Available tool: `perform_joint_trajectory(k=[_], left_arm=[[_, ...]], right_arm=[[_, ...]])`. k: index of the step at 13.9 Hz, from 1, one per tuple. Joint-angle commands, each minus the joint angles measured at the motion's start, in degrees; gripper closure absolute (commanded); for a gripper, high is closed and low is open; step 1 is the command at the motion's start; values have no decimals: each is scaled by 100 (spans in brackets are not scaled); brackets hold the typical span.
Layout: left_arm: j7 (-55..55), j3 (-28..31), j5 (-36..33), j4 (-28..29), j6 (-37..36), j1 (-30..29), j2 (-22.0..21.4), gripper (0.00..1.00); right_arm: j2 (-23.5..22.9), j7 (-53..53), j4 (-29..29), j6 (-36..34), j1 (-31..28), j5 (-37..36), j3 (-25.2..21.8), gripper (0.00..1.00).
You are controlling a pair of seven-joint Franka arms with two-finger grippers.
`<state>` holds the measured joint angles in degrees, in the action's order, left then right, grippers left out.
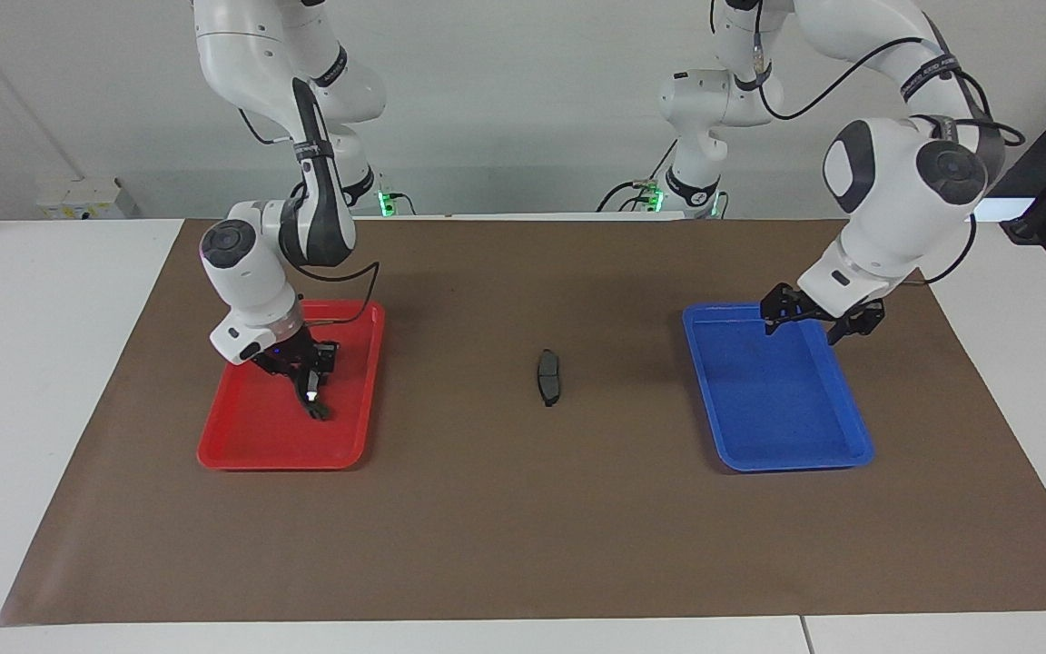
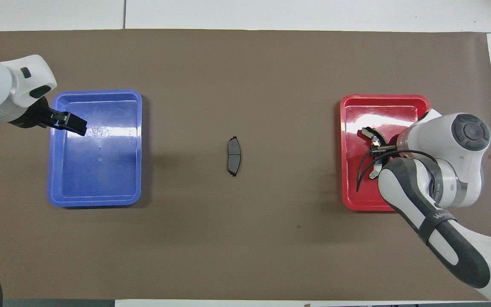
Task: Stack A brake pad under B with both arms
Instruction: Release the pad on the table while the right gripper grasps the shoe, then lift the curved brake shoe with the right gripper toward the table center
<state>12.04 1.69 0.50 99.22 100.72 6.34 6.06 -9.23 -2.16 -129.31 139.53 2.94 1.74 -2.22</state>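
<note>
My right pincer (image 1: 310,386) is down in the red tray (image 1: 241,445), fingers pinched on B (image 1: 316,400), the curved piece with silver patches, which lies on the tray floor. My left pincer (image 1: 815,320) hangs over the blue tray (image 1: 795,454), towards its left side, fingers spread and holding nothing. Pad A (image 1: 547,376), short and all dark, lies flat on the brown mat (image 1: 523,545) about midway between the two trays, well apart from both pincers. The mat covers the middle of the white table (image 1: 51,300).
</note>
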Motion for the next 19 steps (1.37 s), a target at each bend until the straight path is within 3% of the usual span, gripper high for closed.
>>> perform_joint_trajectory(k=[1,6,8,11,16,19], left_arm=[[79,-72,-67,88,-438,-167,-543,0],[131,-63,-76,71,-886,-370,-833,0],[132,-63,-85,80,-1036,-361,-956,0],[123,-63,-94,115,-1054,-361,-983,0],[79,-63,-94,106,-966,-361,-983,0],[79,-63,-94,106,-966,-361,-983,0]], right_arm=[[79,-232,-7,-154,-22,107,29,100],[61,-75,1081,-1566,66,107,46,100],[-61,476,1608,-1919,416,107,46,100],[-237,1321,2075,-1886,1137,81,46,100],[-1386,3209,3612,-2272,2341,-7,37,100],[-1617,3713,3817,-2203,2702,2,46,100]])
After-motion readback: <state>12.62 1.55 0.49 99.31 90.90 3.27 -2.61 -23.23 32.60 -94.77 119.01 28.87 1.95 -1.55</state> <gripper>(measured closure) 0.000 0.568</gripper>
